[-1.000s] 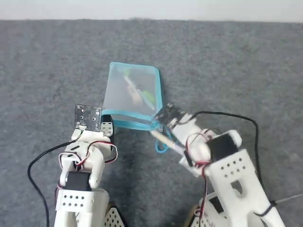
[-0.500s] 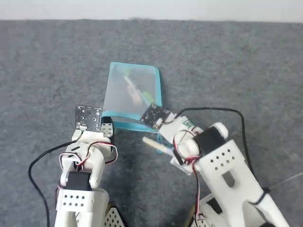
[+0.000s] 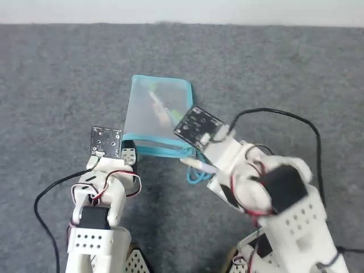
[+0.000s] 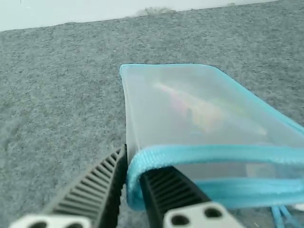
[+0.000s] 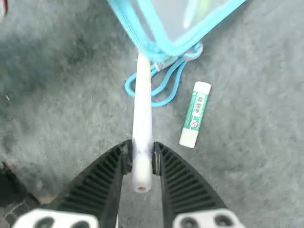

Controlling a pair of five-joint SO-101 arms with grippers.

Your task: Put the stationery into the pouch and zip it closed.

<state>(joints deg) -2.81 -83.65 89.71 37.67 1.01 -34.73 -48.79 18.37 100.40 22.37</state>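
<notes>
**Step in hand: feeding a pen into the pouch**

Left gripper (image 4: pixel 128 164) is closed on the pouch (image 4: pixel 199 114) at its mouth corner. Right gripper (image 5: pixel 141 154) pinches a white pen (image 5: pixel 142 114), tip at the pouch edge. The next move probably calls for steering the tip inside. A glue stick (image 5: pixel 194 114) lies outside.

Grey, fibrous mat (image 3: pixel 57 74) across nearly the whole high frame, evenly speckled. Pale wall (image 3: pixel 182 10) as a narrow band along the top edge. Same band in the upper left of the left wrist frame.
</notes>
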